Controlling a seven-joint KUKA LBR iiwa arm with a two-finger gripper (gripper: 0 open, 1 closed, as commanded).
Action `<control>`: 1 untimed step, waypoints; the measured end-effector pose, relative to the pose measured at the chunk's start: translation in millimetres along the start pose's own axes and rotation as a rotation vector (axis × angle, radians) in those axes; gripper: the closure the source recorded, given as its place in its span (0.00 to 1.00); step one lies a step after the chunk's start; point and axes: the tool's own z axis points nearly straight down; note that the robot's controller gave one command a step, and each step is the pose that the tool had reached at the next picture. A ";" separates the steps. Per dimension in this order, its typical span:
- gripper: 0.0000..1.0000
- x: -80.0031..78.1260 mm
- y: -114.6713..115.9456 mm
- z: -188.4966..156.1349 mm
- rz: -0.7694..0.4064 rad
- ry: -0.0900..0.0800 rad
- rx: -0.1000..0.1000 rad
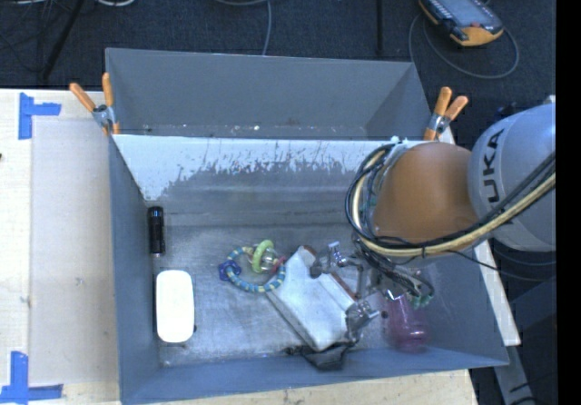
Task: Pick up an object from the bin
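My gripper [350,286] hangs low over the right half of the bin, under the arm's orange cover. It is open, with one fingertip [338,258] near the far corner of a flat white packet [304,299] and the other [361,313] by the packet's near right edge. The packet lies slanted on the bin floor, and nothing is lifted between the fingers. A translucent purple cup [406,323] lies just right of the gripper. A black strap-like thing [322,356] sits by the front wall, below the packet.
A ring toy of blue, green and yellow beads [253,265] lies left of the packet. A white oval bar [174,304] rests at the front left, with a small black cylinder [156,230] behind it. The arm's cables hang over the right side.
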 end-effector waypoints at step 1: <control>0.00 9.7 -20.1 -2.7 -0.043 0.001 0.002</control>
